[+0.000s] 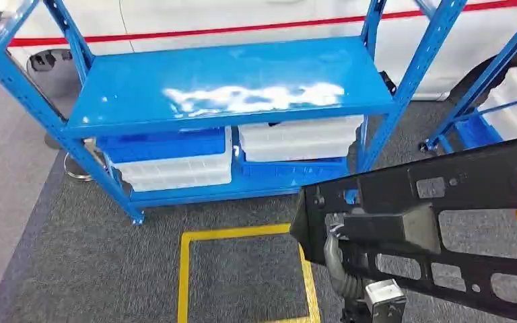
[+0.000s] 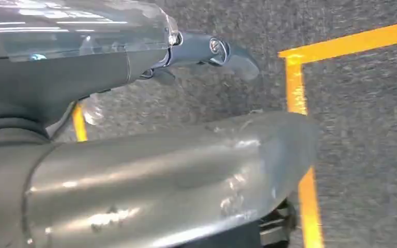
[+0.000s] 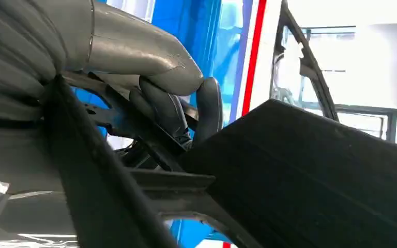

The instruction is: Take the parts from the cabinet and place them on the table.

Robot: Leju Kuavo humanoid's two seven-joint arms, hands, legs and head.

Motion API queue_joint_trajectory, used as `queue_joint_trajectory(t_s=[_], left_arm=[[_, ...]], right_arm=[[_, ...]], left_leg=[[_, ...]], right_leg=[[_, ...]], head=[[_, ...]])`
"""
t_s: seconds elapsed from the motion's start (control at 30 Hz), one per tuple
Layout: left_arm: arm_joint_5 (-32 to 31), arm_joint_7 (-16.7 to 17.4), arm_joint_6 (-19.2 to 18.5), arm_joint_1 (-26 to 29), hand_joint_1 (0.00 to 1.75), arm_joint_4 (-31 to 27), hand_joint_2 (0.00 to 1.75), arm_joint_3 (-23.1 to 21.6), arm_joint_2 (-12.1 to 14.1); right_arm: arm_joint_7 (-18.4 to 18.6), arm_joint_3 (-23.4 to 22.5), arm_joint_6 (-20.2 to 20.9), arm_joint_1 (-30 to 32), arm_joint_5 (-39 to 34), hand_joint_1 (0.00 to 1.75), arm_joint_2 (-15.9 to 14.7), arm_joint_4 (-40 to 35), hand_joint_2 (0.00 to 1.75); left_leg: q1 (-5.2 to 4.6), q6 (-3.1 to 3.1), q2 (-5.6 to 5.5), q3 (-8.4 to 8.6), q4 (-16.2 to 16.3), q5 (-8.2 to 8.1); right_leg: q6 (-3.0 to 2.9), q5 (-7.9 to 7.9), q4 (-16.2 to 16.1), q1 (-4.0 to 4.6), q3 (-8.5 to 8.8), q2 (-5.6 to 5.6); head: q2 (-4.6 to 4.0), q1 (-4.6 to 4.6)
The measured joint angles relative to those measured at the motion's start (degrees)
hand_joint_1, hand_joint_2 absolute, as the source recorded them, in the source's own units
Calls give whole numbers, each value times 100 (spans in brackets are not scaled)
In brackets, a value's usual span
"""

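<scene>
Black part [image 1: 444,229]: a flat, cut-out frame panel, carried at lower right of the head view, in front of and below the blue cabinet [image 1: 229,94]. Going left to right: left hand [image 2: 212,51] down over the grey carpet [image 2: 372,129] beside the yellow floor line [image 2: 295,88], holding nothing, fingers loosely extended as far as can be made out; cannot tell more of their lie. Then the yellow square [image 1: 242,235] on the floor in front of the cabinet's lower shelf, with its blue and white bins [image 1: 175,158]. Then the part itself, long axis running roughly left to right with the near-left end lower, the far-right end rising past the picture's edge. Right hand [image 3: 176,103] clamped on the part, thumb over one side and dark fingers curled around a bar of the frame. Nearer arm plainly the right. No tabletop seen ahead; judged next: turning away from the cabinet, panel kept level and clear of the blue uprights.
</scene>
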Motion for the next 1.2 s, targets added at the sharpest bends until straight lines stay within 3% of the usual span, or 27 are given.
queue_joint_trajectory(t_s=[0.07,0.1,0.13,0.17,0.23,0.27,0.3,0.33,0.43,0.47,0.53,0.57,0.6,0.63,0.7,0.73,0.77,0.83,0.93,0.97,1.0,1.03,1.07,1.1,1.13,1.17,1.2], left_arm=[[-29,-29,-26,12,0,0,0,0,0],[-42,-44,-40,7,0,0,0,0,0],[-44,-57,-44,0,0,0,0,0,0],[-55,-68,-55,-5,0,0,0,-2,0],[-59,-70,-59,-10,0,0,0,-2,0],[-63,-70,-59,-21,0,0,0,-2,0],[-83,-68,-59,-38,0,0,0,-2,0],[-96,-66,-57,-40,0,0,0,-4,0],[-103,-48,-55,-32,0,0,0,-4,0],[-105,-42,-55,-28,0,0,0,-4,-2],[-109,-35,-55,-44,0,0,0,-4,-4],[-116,-33,-55,-42,0,0,0,-4,-4],[-118,-33,-55,-44,0,0,0,-4,-4],[-120,-33,-57,-46,0,0,0,-4,-4],[-120,-33,-59,-50,0,0,0,-4,-4],[-120,-33,-59,-51,0,0,0,-4,-4],[-122,-33,-59,-54,0,0,0,-4,-4],[-133,-37,-72,-66,0,0,0,-4,-7],[-155,-48,-74,-61,0,0,0,-4,-4],[-155,-50,-74,-53,0,0,0,-4,7],[-162,-46,-74,-52,0,0,0,-4,7],[-164,-42,-77,-46,0,0,0,-4,7],[-166,-35,-77,-30,0,0,0,-4,7],[-171,-33,-77,-30,0,0,0,-4,7],[-175,-33,-77,-36,0,0,0,-7,7],[-175,-33,-77,-41,0,0,0,-7,7],[-177,-33,-81,-44,0,0,0,-7,7]], right_arm=[[-57,-15,-11,34,44,175,35,-51,175],[-77,-22,-13,37,72,175,35,-66,175],[-85,-24,-17,39,96,175,35,-68,175],[-88,-26,-22,48,103,175,44,-79,175],[-99,-37,-33,55,107,175,64,-112,175],[-116,-52,-52,59,101,175,81,-144,175],[-142,-68,-76,73,92,175,101,-181,175],[-151,-79,-96,76,90,175,118,-210,175],[-162,-125,-103,93,90,175,145,-241,175],[-162,-151,-114,99,101,175,145,-241,175],[-158,-186,-129,116,155,175,145,-241,175],[-144,-201,-131,117,186,175,145,-241,175],[-136,-208,-144,118,206,175,145,-241,175],[-136,-214,-155,117,214,175,145,-241,175],[-127,-234,-170,118,214,175,145,-239,175],[-125,-236,-179,116,214,175,145,-239,175],[-125,-236,-181,110,217,175,145,-239,175],[-120,-238,-179,80,234,175,147,-243,175],[-105,-247,-168,56,241,175,153,-243,175],[-94,-247,-151,50,241,175,162,-239,175],[-83,-247,-146,37,241,175,162,-239,175],[-74,-247,-138,32,241,175,175,-239,175],[-70,-249,-129,30,241,175,175,-239,175],[-64,-249,-127,30,241,175,175,-239,175],[-59,-249,-127,29,241,175,175,-239,175],[-55,-249,-120,27,241,175,175,-239,175],[-51,-249,-111,26,241,175,175,-239,175]], left_leg=[[41,-67,1,-156,800,-648],[49,-87,2,-208,1178,-815],[58,-101,2,-189,1408,-809],[67,-105,2,-45,1374,-638],[80,-94,2,456,766,-251],[82,-64,-13,881,166,-152],[69,-26,-46,1165,-335,-355],[40,-3,-58,1311,-610,-413],[-2,79,-56,1176,-593,-262],[79,152,-16,1151,-667,-152],[42,240,10,1000,-645,-30],[25,259,16,891,-619,38],[7,268,27,794,-599,94],[-6,267,35,682,-559,156],[-14,252,42,453,-461,250],[-14,237,41,333,-403,293],[-14,220,36,246,-346,329],[-37,164,31,148,-259,382],[-10,63,24,93,-324,614],[-9,35,2,33,-299,571],[3,-12,-5,-22,-198,303],[22,-41,-6,-92,71,-101],[38,-69,-6,-142,438,-464],[46,-90,-5,-180,824,-720],[50,-106,-5,-194,1188,-807],[53,-113,-6,-144,1393,-668],[55,-114,-6,6,1366,-397]], right_leg=[[-16,112,11,12,-137,-8],[-14,165,20,19,-214,-14],[-10,218,39,19,-297,-21],[-1,270,60,19,-383,-24],[23,348,91,17,-507,-19],[51,400,108,16,-556,-7],[87,443,111,27,-593,-8],[132,499,110,25,-604,-12],[249,699,-3,-4,-609,-15],[284,605,34,-5,-645,-12],[288,-59,473,-11,-804,20],[294,-460,957,-11,-910,21],[303,-672,1350,-10,-971,21],[311,-683,1659,-10,-990,21],[301,-261,1690,-10,-786,21],[285,-24,1403,-10,-507,21],[261,29,996,-9,-168,21],[209,-394,1,40,484,34],[102,-270,-8,92,349,33],[40,-175,-43,23,270,1],[1,-98,-41,27,184,-6],[-60,-24,-41,28,95,-12],[-70,49,-40,35,7,-12],[-69,125,-34,43,-81,-13],[-65,204,-21,46,-191,-21],[-59,282,2,46,-313,-32],[-49,353,33,45,-436,-40]], head=[[0,-11],[0,-17],[0,-18],[0,-15],[0,-15],[0,-22],[0,-18],[0,-2],[0,-13],[0,-4],[0,31],[-2,37],[-2,33],[0,37],[0,35],[0,33],[0,35],[0,22],[0,33],[0,72],[0,61],[0,11],[0,6],[0,9],[0,9],[-2,6],[0,9]])
